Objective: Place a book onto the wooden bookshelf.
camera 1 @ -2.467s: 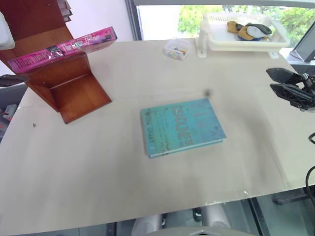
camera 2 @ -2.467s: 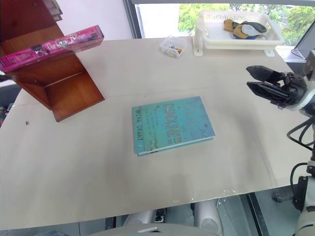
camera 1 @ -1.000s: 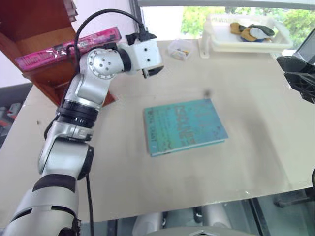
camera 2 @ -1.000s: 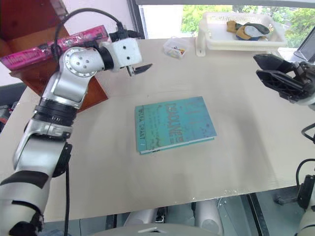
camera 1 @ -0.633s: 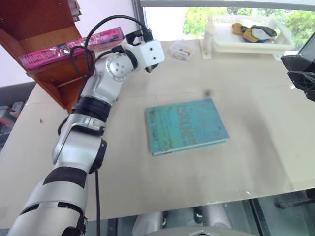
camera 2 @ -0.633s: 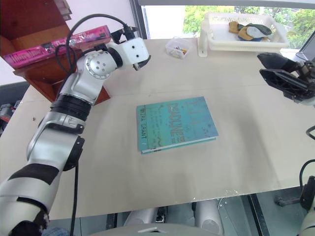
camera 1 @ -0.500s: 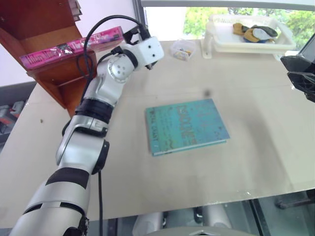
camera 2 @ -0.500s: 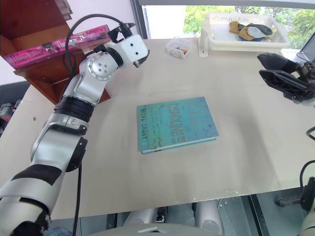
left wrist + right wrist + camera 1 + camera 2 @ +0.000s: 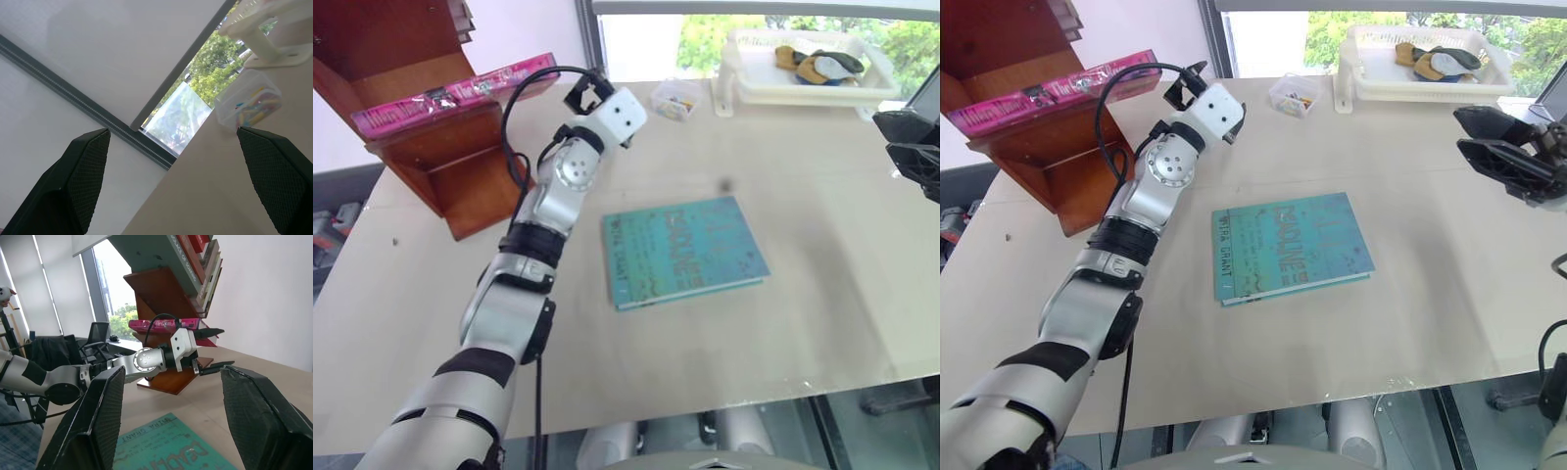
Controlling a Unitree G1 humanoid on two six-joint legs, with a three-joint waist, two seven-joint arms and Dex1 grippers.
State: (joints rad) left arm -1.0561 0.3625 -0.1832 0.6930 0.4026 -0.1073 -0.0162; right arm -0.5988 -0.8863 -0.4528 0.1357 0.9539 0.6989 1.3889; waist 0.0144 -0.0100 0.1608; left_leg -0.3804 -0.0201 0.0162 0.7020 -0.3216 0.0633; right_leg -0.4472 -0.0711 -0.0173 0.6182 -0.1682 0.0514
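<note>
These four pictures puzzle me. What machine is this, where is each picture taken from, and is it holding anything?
It is a two-armed humanoid robot. Two pictures come from cameras in its head, looking down at a table; the other two come from its wrists, looking between each gripper's black fingers. The left gripper is open and empty, near the pink book lying on the wooden bookshelf. The right gripper is open and empty too. A teal book, a small clear box and a white tray lie on the table.
</note>
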